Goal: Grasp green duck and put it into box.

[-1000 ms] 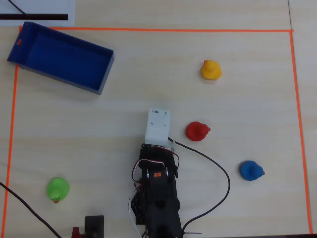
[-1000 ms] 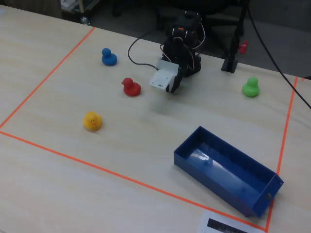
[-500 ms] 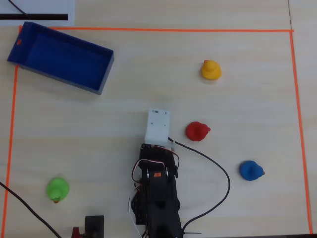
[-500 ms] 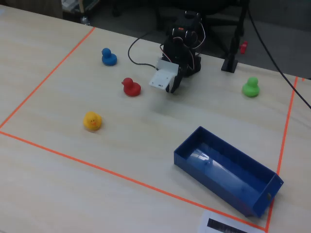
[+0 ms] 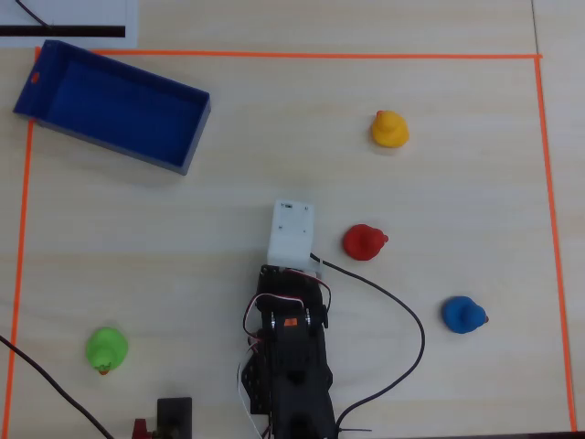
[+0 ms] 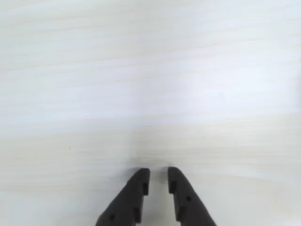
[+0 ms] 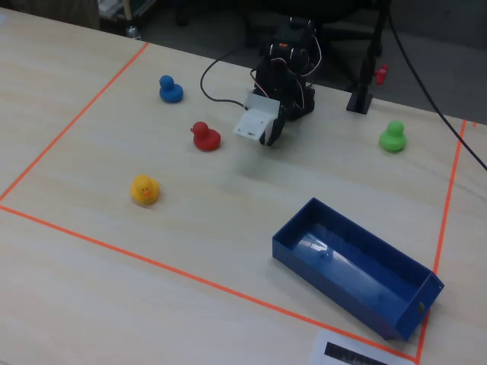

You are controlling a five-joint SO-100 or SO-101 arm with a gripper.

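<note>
The green duck [image 5: 106, 349] sits alone on the table at the lower left of the overhead view, left of the arm's base; in the fixed view it [image 7: 393, 137] is at the right, beyond the arm. The dark-blue box [image 5: 195, 128] lies open and empty at the top left, and it is in the foreground of the fixed view [image 7: 335, 293]. My gripper [image 6: 159, 172] hangs over bare table, its jaws a narrow gap apart with nothing between them. In the overhead view the white wrist housing [image 5: 292, 232] covers it. It is far from both duck and box.
A red duck [image 5: 365, 242] sits just right of the gripper, a yellow duck [image 5: 389, 129] farther up and a blue duck [image 5: 463, 315] at the lower right. Orange tape [image 5: 274, 54] frames the work area. A black cable [image 5: 416, 320] loops right of the arm. A small black stand [image 5: 174, 416] is by the base.
</note>
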